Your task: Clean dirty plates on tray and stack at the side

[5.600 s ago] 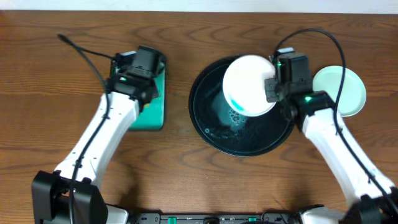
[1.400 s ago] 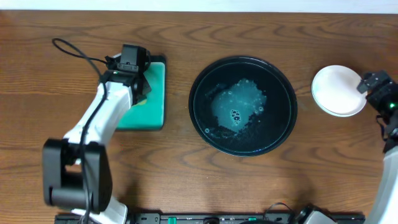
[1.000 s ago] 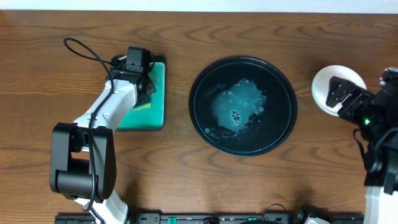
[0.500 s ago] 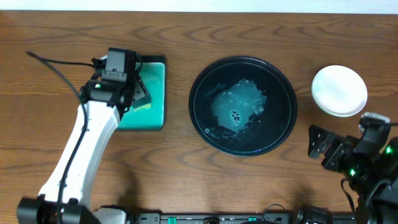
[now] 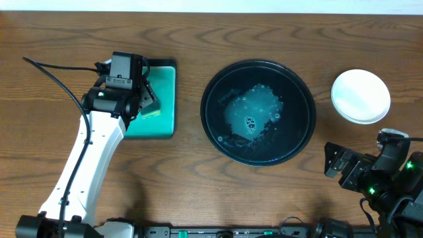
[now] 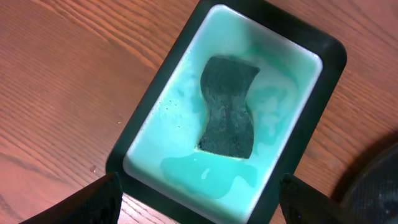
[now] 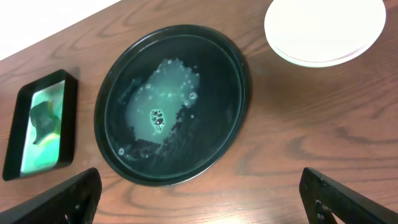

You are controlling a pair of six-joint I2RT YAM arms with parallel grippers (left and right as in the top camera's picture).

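the likeliest trouble is at the right of the overhead view. the stack of small round plates (image 5: 360, 96), white on top, lies on the brown wooden surface (image 5: 198, 198), well apart from the large round black tray (image 5: 204, 114). the right pincer (image 7: 202, 196) sits high in the lower right with its jaws spread wide and nothing between them. a careless swing of that arm towards the upper right could knock the stack, and wet plates would probably slide. i cannot tell how many plates are stacked.

the black tray holds no plate, only a pale teal soapy puddle with bubbles near its middle; a bump on the rim would likely slop it out.

at the left, the teal rectangular black-rimmed tray (image 6: 301, 134) holds a dark green wavy sponge (image 6: 227, 109) lying in shallow teal liquid. the left pincer (image 6: 200, 196) hovers above it, jaws apart and empty. an off-centre descent could catch the rim and spill.
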